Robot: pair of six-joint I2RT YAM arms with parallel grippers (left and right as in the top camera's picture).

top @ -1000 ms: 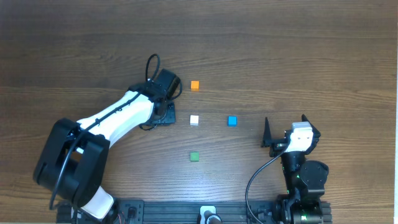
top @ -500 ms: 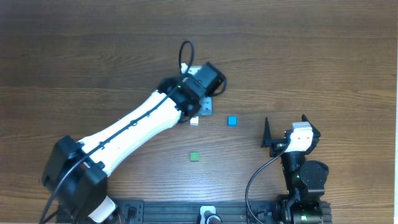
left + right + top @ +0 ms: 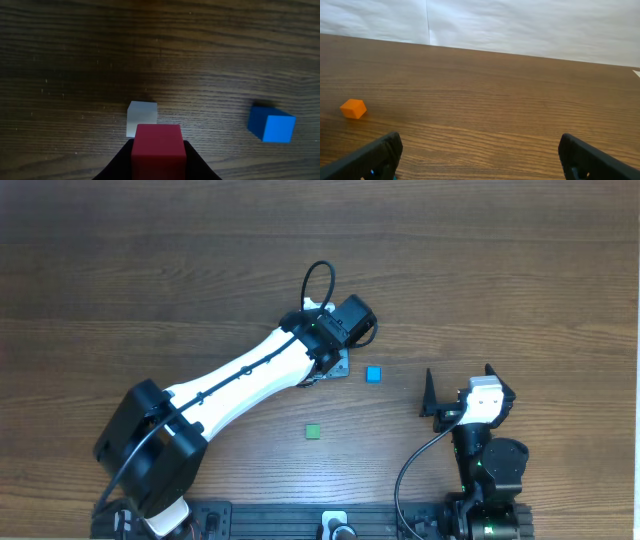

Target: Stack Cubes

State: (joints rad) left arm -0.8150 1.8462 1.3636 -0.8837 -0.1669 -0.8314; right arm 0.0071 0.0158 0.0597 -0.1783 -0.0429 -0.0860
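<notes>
My left gripper (image 3: pixel 158 149) is shut on a red cube (image 3: pixel 158 134), held above the table. A white cube (image 3: pixel 141 118) lies on the wood just beyond and below the red one, slightly to one side. A blue cube (image 3: pixel 271 124) sits apart from them; in the top view the blue cube (image 3: pixel 373 374) is just right of the left gripper (image 3: pixel 333 363). A green cube (image 3: pixel 313 432) lies nearer the arm bases. An orange cube (image 3: pixel 353 108) rests on the table. My right gripper (image 3: pixel 458 376) stands open at the right, holding nothing.
The brown wooden table (image 3: pixel 520 260) has free room at the far side, the left and the right. A white wall or sheet (image 3: pixel 530 25) rises behind the table's far edge.
The left arm has swung to the right with the red cube and now hangs over the white cube, covering it and the orange cube in the top view. The right arm has stayed still.
</notes>
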